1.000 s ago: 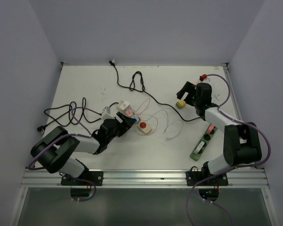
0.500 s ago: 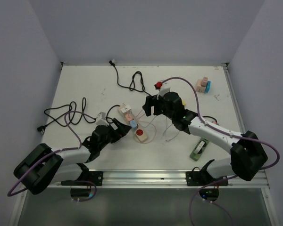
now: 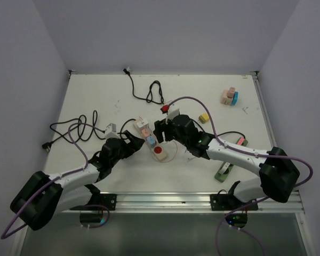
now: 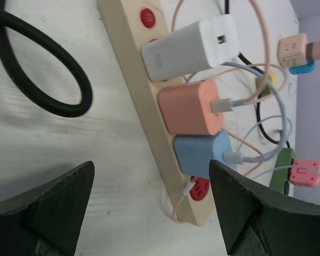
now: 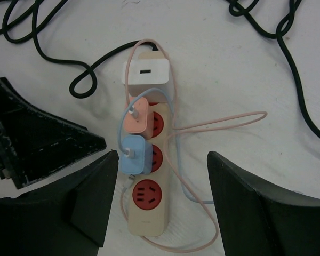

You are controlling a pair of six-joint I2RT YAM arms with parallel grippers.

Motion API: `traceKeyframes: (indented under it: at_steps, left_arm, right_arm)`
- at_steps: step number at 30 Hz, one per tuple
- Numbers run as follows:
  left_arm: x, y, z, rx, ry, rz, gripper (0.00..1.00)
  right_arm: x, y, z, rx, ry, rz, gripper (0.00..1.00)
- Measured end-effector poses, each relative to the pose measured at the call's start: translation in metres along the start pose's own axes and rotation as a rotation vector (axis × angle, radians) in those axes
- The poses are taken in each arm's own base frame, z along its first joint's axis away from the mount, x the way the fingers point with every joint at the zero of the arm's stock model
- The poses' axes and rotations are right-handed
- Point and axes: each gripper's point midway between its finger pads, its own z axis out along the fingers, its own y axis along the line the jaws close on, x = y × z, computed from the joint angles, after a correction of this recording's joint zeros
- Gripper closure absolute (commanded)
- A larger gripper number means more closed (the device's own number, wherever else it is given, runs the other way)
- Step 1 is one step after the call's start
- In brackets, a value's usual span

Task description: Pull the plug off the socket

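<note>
Under right gripper (image 5: 162,160), spread wide, empty: power strip (image 5: 146,221), blue charger (image 5: 132,156) at 9 o'clock. Same for left gripper (image 4: 152,170), gaping, nothing held. Risk imo: strip unpinned, lifts with charger; orange charger (image 5: 135,121) crowds grip.

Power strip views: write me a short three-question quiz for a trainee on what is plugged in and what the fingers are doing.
1. True or false: the right gripper has its fingers shut on the blue plug.
2. Which plug sits between the white plug and the blue one? A) orange B) green C) black
3. Fill in: ___ plugs sit in the power strip.
Key: 1 false, the fingers are spread open and hold nothing; 2 A, the orange plug; 3 three.
</note>
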Motion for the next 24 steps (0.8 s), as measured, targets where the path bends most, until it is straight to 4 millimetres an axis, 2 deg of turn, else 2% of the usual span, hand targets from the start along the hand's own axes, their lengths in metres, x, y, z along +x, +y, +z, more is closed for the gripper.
traceKeyframes:
  at_steps: [5,8,15,20,24]
  left_arm:
    - [0.002,0.025,0.014,-0.087,0.035,-0.006,0.13]
    - [-0.003,0.018,0.022,-0.067,0.04,-0.003,0.14]
    - [-0.008,0.0,0.026,0.006,0.037,0.001,0.14]
    - [-0.009,-0.002,0.029,0.02,0.038,0.017,0.14]
    - [-0.007,-0.001,0.035,0.018,0.047,0.022,0.14]
  right_arm:
    - [0.022,0.021,0.004,-0.019,0.044,-0.04,0.31]
    - [0.034,0.027,0.008,-0.022,0.071,-0.056,0.31]
    - [0.056,0.023,0.019,0.018,0.118,-0.079,0.31]
    - [0.079,0.021,0.027,0.03,0.175,-0.1,0.36]
    - [0.081,0.024,0.03,0.027,0.179,-0.103,0.37]
